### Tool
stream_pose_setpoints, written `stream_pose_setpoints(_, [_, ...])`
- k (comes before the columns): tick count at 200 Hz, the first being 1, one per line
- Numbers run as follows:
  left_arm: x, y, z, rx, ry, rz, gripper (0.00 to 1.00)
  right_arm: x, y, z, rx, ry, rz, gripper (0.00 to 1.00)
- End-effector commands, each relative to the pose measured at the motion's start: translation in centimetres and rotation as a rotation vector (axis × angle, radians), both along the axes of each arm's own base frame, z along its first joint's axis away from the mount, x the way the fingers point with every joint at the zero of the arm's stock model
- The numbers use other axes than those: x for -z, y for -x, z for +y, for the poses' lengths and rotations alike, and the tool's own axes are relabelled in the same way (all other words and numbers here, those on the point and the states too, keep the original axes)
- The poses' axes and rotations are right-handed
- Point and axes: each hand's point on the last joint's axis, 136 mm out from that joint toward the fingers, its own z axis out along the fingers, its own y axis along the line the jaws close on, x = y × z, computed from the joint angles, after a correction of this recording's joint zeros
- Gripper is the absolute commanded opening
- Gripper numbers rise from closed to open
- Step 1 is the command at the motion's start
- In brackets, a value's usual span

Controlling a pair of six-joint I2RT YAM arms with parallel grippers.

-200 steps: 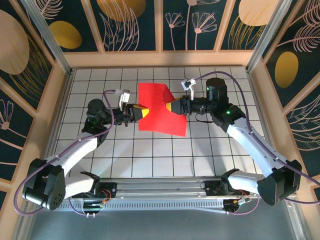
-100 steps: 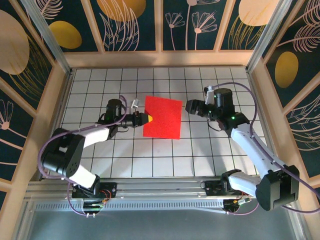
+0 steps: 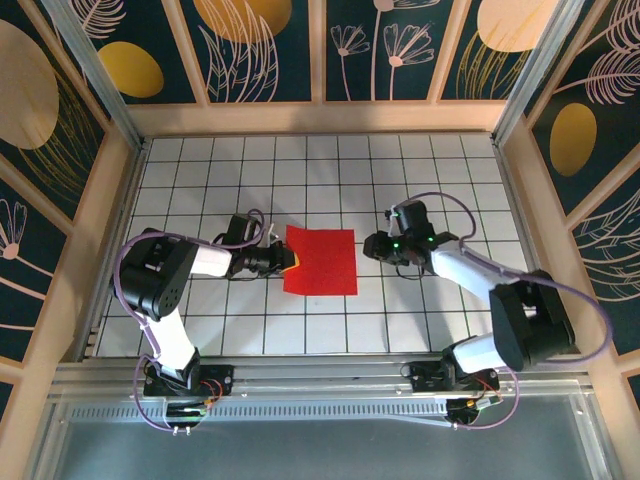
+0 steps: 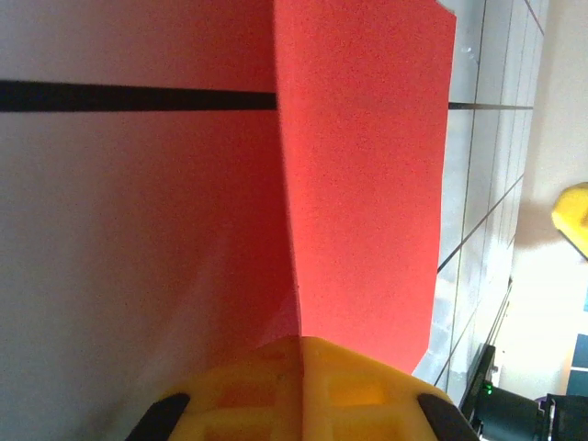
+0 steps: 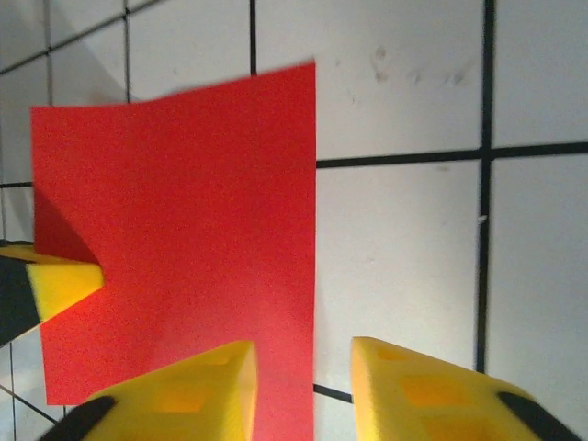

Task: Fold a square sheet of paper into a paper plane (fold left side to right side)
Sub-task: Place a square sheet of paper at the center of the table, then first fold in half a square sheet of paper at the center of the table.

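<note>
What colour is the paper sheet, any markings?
The sheet is plain bright red, unmarked; clearest in the right wrist view.

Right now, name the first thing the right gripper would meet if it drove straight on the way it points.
Most likely the near edge of the thin bright red square sheet of paper, which seems to lie just ahead of the right gripper.

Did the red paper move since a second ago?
Yes. The red paper shifted toward the near edge of the table and now lies flatter.

Overhead looking down, wrist cameras close — sharing red paper (image 3: 320,261)
</note>
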Motion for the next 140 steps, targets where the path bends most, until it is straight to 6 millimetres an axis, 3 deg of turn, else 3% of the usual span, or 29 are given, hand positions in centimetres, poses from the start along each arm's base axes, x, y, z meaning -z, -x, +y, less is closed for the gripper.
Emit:
stream_pose_setpoints(1, [0.3, 0.2, 0.0, 0.017, -0.025, 0.008, 0.0, -0.3, -1.4, 2.2, -0.026, -0.012, -0.004, 0.27])
stream_pose_setpoints(56, [0.6, 0.4, -0.1, 0.027, -0.034, 0.014, 0.0, 3.0, -2.4, 5.4, -0.079, 0.043, 0.065, 0.14])
stream_pose_setpoints(120, [0.3, 0.3, -0.3, 0.029, -0.029, 0.014, 0.0, 6.6, -1.1, 4.4, -0.079, 0.122, 0.163, 0.13])
stream_pose_setpoints(140, [-0.5, 0.1, -0.4, 0.027, -0.017, 0.0, 0.1, 7.5, -0.6, 3.7, -0.076, 0.158, 0.183, 0.13])
